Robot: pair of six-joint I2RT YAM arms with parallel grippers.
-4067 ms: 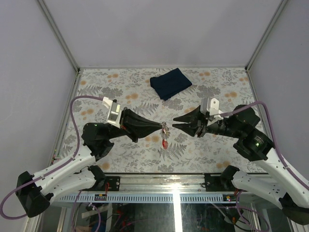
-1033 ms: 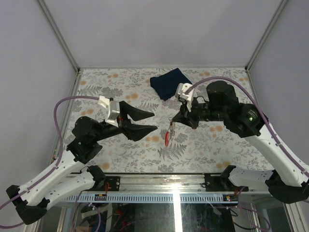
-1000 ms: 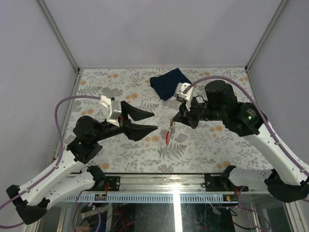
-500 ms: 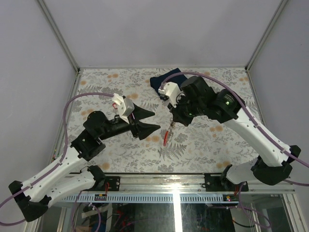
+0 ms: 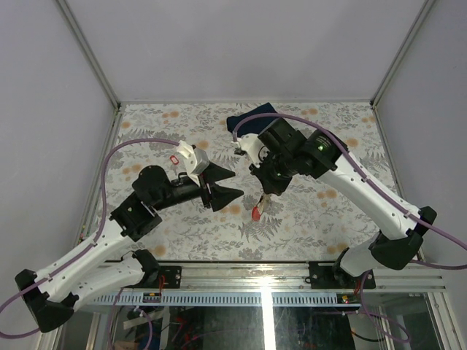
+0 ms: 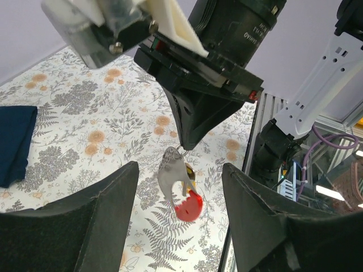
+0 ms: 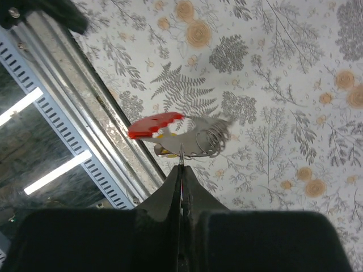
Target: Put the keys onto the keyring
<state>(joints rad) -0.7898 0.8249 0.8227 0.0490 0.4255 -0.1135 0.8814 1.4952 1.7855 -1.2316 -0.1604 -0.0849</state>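
Nearest the arm bases runs a metal rail (image 5: 263,273), on the near side of the keyring (image 6: 172,166). The keyring hangs above the flowered table (image 5: 314,219), pinched at its top by the right gripper (image 5: 265,191), whose jaws are closed tight on the thin loop. Its red tag (image 6: 189,208) dangles at the bottom, and a speck of yellow just beside the tag looks like a key (image 7: 161,136); the green one cannot be made out. Left of the keyring, near but apart from it, the left gripper (image 5: 235,183) stands open and holds nothing. Beyond the keyring, a dark blue cloth (image 5: 244,120) lies partly hidden behind the right arm.
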